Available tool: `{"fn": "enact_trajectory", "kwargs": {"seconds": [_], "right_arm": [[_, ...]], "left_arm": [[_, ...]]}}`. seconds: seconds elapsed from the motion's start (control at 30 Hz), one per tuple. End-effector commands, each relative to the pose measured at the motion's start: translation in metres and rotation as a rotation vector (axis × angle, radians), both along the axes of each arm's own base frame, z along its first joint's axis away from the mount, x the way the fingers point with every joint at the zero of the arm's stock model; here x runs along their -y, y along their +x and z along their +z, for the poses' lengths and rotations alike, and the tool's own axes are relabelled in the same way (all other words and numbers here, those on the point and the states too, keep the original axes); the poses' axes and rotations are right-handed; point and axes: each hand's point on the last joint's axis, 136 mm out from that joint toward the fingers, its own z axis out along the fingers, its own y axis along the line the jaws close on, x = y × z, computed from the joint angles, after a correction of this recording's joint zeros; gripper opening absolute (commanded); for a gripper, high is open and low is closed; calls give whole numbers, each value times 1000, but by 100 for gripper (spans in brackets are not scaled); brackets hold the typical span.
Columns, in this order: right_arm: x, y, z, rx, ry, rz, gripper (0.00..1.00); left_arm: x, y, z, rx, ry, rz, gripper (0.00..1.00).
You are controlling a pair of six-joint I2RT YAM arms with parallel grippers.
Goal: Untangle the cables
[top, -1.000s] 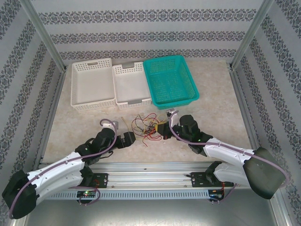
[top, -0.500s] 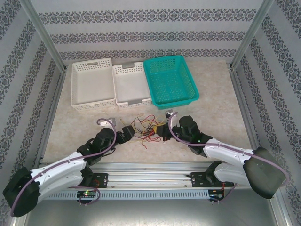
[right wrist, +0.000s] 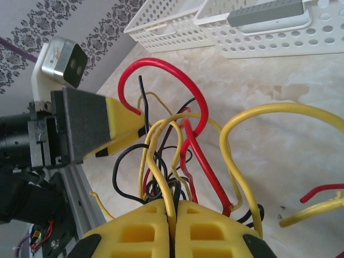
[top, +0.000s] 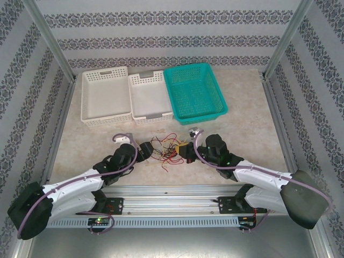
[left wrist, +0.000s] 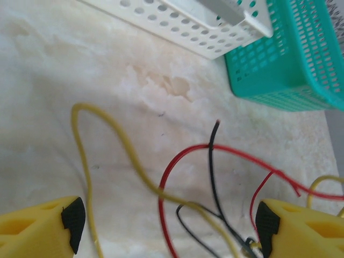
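Item: cables [top: 164, 146], a loose knot of thin red, yellow and black wires, lying on the marbled table [top: 247, 134] near its front edge and well short of the baskets. Extent: the knot spreads left to right, its long axis on the line between the two grippers, so each arm meets one end of it. Right end: right gripper [top: 186, 150], closed tight. In its wrist view the yellow fingers [right wrist: 209, 231] meet with no gap, and one yellow strand runs down into the seam between them, so it is judged to have that strand pinched. A thick red loop [right wrist: 161, 61] and a yellow arc [right wrist: 279, 109] rise free above that grip. Left end: left gripper [top: 147, 148], at the knot's left fringe; whether touching it or just short cannot be told from above. Its jaws stand wide apart. In its wrist view the black-tipped fingers [left wrist: 32, 228] sit at the bottom corners, with the wires straight ahead and partly in the gap. A yellow wire [left wrist: 115, 128] lies nearest the finger on the view's left, while a red wire [left wrist: 185, 153] and a black wire [left wrist: 210, 166] cross toward the other. No pad is seen touching a strand, so it holds nothing. Judgement: the left arm is the one placed to take a strand, the yellow wire lying most apart from the rest, while the right anchors the mass. Surroundings, far edge: large white basket [top: 105, 71], smaller white basket [top: 153, 115], teal basket [top: 185, 67].
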Motion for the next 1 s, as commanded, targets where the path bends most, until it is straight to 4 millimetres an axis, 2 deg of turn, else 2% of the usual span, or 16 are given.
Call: {"fn": "enact_trajectory", "kwargs": {"seconds": [0.0,0.3,0.57,0.8,0.97], "right_arm": [[-6,-5,18,65,47,40,0],[-5,-6,22,76,55,41,0],[-7,-9,24,79,61,50,0],[-8,-11,25,80,66,57,0],[-9,-13,26,82,67,60,0]], "left_arm": [[1,17,25,77,-65,56,82],[7,22,20,62,-80,55,62],[1,23,17,52,-75,80,46],[1,25,17,54,-84,85,26],[1,26,17,51,-85,83,19]]}}
